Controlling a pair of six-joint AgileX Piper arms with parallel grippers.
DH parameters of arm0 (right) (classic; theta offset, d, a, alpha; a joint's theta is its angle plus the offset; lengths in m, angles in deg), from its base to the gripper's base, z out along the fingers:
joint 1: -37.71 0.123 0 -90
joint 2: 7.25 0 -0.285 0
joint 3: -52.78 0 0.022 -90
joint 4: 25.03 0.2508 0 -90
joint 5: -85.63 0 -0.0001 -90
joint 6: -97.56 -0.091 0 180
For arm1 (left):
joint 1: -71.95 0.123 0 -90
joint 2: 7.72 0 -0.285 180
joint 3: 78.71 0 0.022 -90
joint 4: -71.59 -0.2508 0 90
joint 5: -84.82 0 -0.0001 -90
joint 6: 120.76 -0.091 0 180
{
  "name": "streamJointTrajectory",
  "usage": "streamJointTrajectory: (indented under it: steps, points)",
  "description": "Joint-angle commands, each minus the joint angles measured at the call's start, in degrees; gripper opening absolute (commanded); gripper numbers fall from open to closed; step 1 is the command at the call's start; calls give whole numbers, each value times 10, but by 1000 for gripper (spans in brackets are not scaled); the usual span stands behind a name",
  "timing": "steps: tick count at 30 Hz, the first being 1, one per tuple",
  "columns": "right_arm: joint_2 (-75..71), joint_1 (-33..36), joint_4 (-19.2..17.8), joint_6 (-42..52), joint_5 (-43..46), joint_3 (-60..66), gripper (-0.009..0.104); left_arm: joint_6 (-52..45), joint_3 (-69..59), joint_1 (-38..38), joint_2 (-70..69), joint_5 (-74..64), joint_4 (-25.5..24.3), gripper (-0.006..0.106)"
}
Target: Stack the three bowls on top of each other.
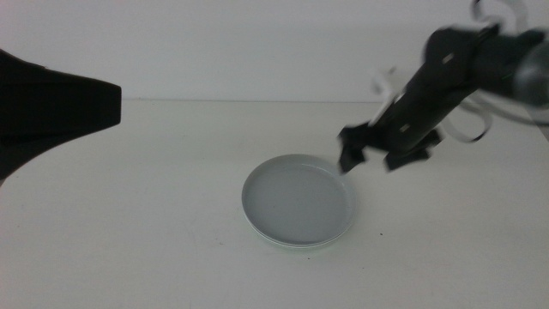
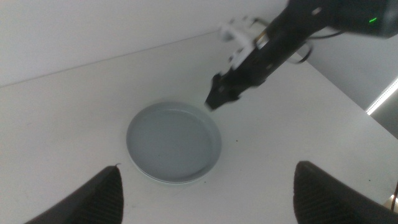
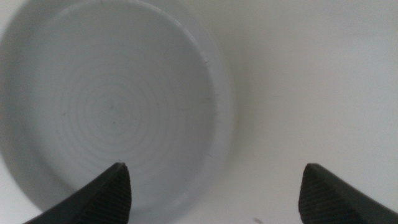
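Observation:
A grey bowl (image 1: 298, 202) sits in the middle of the white table (image 1: 129, 249). A paler, mint-tinted rim (image 1: 296, 246) of another bowl shows just under its near edge, so it lies on a stack. I cannot tell how many bowls are beneath, and no white bowl shows on its own. My right gripper (image 1: 375, 157) hovers open and empty just above the grey bowl's far right rim. In the right wrist view, the grey bowl (image 3: 112, 106) fills only the left half, with bare table on the right. My left gripper (image 2: 208, 193) is open and empty, held high to the left, looking down on the stack (image 2: 174, 140) and the right gripper (image 2: 219, 98).
The left arm (image 1: 51, 112) shows as a dark blurred shape at the middle view's left edge. White cables (image 1: 467, 129) hang by the right arm. The table's far edge meets a pale wall (image 1: 257, 51).

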Motion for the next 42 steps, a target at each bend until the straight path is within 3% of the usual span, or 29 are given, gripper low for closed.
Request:
streamJointTrajectory:
  steps: [1, 3, 10, 14, 19, 24, 29, 36, 42]
  points:
    - [-59, -25, -32, 9, -20, -1, 92, 4, -2, 0, -2, 6, 1, 94]
    - [-111, -49, -50, 9, -19, -1, 92, 4, -2, 0, -2, 6, 1, 94]
    - [-342, -154, -64, 31, -8, 7, 92, 4, -2, 0, -2, 6, 1, 94]
    - [-454, -165, -101, 18, 25, 44, 92, 4, -2, 0, -2, 6, 1, 94]
    - [-548, -165, -91, 27, 84, 131, 91, 4, -2, 0, -2, 6, 1, 94]
    - [-585, -165, -89, 43, 114, 181, 91, 4, -2, 0, -2, 6, 1, 94]
    - [-584, -165, -62, 43, 111, 181, 91, 4, -2, 0, -2, 6, 1, 94]
    - [-584, -165, -62, 31, 111, 181, 91, 4, -4, 0, -3, 6, 1, 94]
    - [-584, -165, -62, 31, 112, 181, 91, 11, -54, 38, -34, 57, -60, 94]
